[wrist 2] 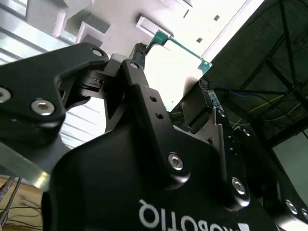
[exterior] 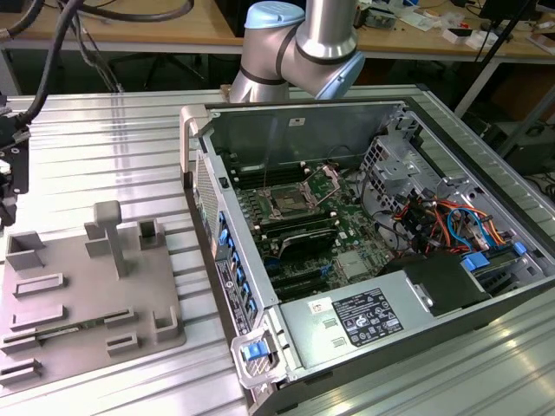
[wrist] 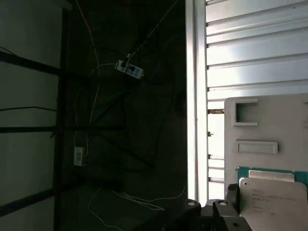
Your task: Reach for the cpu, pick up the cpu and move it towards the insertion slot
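The cpu [wrist: 272,199] is a flat square chip with a silver-white top and a green rim, lying over the grey fixture plate [wrist: 262,122]. In the second wrist view the cpu [wrist 2: 178,57] glares white just beyond my black gripper [wrist 2: 171,72], which straddles its edges; whether it grips the chip is hidden. In the exterior view my gripper [exterior: 9,204] hangs at the left edge over the plate's far end. The insertion slot [exterior: 286,204], a silvery square socket with a dark centre, sits on the motherboard inside the open computer case [exterior: 295,130].
The fixture plate [exterior: 87,295] carries several grey upright blocks. The case's side wall [exterior: 212,225] rises between plate and motherboard. Memory slots, cables and a power supply [exterior: 364,316] crowd the case. The arm's base [exterior: 295,52] stands behind it. A dark floor drops off past the table edge [wrist: 195,96].
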